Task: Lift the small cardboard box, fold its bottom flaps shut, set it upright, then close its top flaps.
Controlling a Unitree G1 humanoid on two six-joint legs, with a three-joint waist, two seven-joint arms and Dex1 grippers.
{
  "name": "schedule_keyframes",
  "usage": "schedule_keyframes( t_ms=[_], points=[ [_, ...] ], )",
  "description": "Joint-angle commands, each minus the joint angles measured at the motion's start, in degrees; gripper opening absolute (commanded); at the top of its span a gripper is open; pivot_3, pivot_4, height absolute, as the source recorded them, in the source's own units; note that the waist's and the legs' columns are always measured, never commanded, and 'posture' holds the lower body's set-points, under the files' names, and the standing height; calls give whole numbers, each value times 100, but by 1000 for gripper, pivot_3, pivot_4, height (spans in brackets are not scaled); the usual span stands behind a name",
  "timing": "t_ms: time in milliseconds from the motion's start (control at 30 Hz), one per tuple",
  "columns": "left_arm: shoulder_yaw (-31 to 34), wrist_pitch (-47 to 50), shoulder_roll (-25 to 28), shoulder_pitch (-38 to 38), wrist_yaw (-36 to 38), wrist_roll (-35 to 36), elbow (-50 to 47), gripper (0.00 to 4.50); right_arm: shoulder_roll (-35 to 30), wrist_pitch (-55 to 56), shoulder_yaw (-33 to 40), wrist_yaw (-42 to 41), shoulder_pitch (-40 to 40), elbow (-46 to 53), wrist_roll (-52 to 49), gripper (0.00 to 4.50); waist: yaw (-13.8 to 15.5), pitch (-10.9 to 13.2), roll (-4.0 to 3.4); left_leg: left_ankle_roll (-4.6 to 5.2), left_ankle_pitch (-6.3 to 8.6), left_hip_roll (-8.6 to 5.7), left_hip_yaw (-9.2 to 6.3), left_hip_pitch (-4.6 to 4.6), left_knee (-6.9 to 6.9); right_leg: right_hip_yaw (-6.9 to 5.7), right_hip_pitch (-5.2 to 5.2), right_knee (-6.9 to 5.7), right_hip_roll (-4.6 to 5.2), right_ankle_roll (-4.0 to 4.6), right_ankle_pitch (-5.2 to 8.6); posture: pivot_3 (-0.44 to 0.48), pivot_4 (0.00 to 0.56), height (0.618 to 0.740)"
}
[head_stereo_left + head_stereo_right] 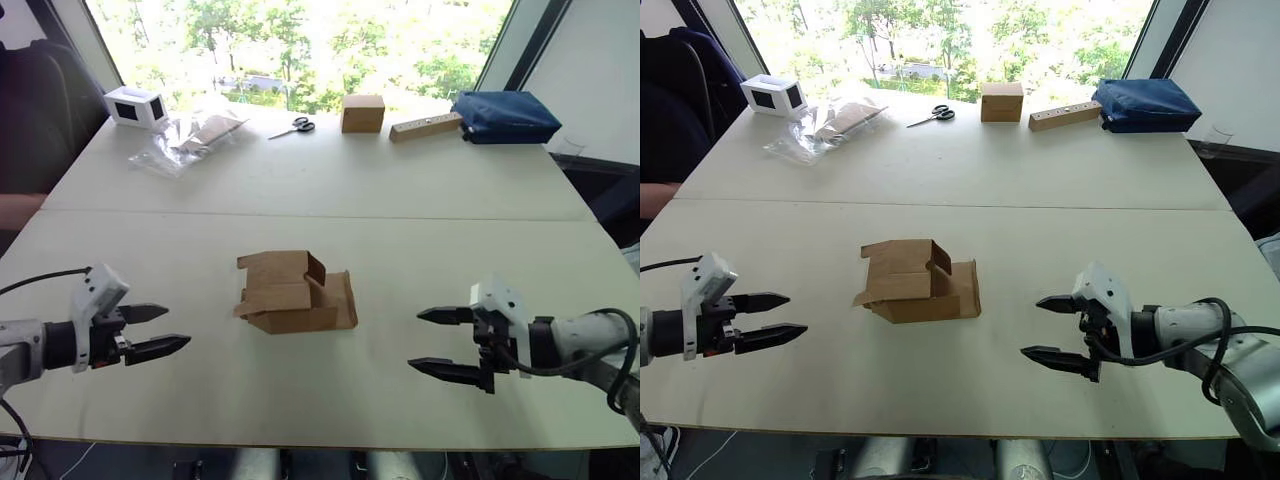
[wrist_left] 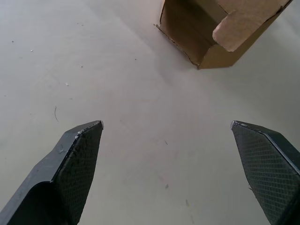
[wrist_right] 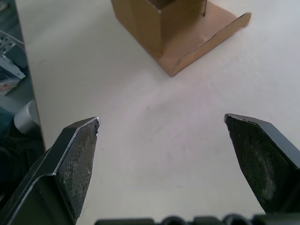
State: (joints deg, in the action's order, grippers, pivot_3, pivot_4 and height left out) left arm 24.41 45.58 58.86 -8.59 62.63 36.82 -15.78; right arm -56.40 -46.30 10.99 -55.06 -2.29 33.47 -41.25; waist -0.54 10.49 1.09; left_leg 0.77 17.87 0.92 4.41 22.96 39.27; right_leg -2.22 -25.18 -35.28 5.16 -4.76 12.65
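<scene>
One small cardboard box (image 1: 294, 292), two open pincers.

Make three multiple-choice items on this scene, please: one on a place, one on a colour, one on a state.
1. Where does the small cardboard box lie?
A. Between both hands
B. By the window
C. On the floor

2. What colour is the bag at the table's far edge?
A. Red
B. Dark blue
C. White

3. How are the left hand and right hand?
A. Both open
B. Both gripping the box
C. One open, one shut

Key: 1 A, it lies mid-table between them. 2 B, its cloth is dark blue. 3 A, fingers apart, holding nothing.
</scene>
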Motion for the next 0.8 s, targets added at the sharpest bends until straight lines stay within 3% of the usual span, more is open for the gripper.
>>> schedule_keyframes(
  t_ms=[33, 167, 233, 367, 533, 800],
  points=[
    [182, 161, 178, 24, 91, 153, -193, 4486, -50, -215, 188, 128, 65, 181, -206, 4500, 2, 0, 0, 0, 0, 0, 0, 0, 0, 0, 0, 0, 0, 0, 0, 0, 150, 740],
    [-87, 290, 368, 327, 86, 57, 16, 4486, -54, -51, 184, 235, 150, 274, -39, 4500, 15, -1, 1, -1, -1, 0, 0, -9, 1, 0, 8, -3, 0, 1, 0, 0, 150, 740],
    [-225, 632, 319, 874, 41, 296, 311, 4486, -10, -42, 173, 401, 283, 412, -26, 4500, 11, -1, 1, -1, -1, 0, 0, -16, 1, 0, 14, -4, -1, 1, 0, 0, 150, 740],
    [-480, 1597, -153, 2363, -260, 946, 982, 4486, -81, -173, 136, 641, 553, 850, -129, 4500, 71, -3, 3, -1, -1, 0, -2, -31, 1, 0, 29, -6, -5, -4, -1, 0, 150, 740],
    [-812, 2282, -1031, 3481, -996, 1155, 1363, 4486, -23, -513, 140, 1047, 1078, 1229, -548, 4500, 107, -5, 11, 0, 0, -2, -1, -56, 2, 3, 55, -9, -6, -27, -14, 0, 150, 740],
    [-1475, 2797, -1390, 3730, -822, 1187, 1929, 4486, 84, -686, 119, 1572, 1214, 1554, -828, 4500, 106, -5, 17, -3, -2, 0, -3, -58, 3, 3, 56, -15, -11, -28, -15, 0, 150, 740]
  ],
)
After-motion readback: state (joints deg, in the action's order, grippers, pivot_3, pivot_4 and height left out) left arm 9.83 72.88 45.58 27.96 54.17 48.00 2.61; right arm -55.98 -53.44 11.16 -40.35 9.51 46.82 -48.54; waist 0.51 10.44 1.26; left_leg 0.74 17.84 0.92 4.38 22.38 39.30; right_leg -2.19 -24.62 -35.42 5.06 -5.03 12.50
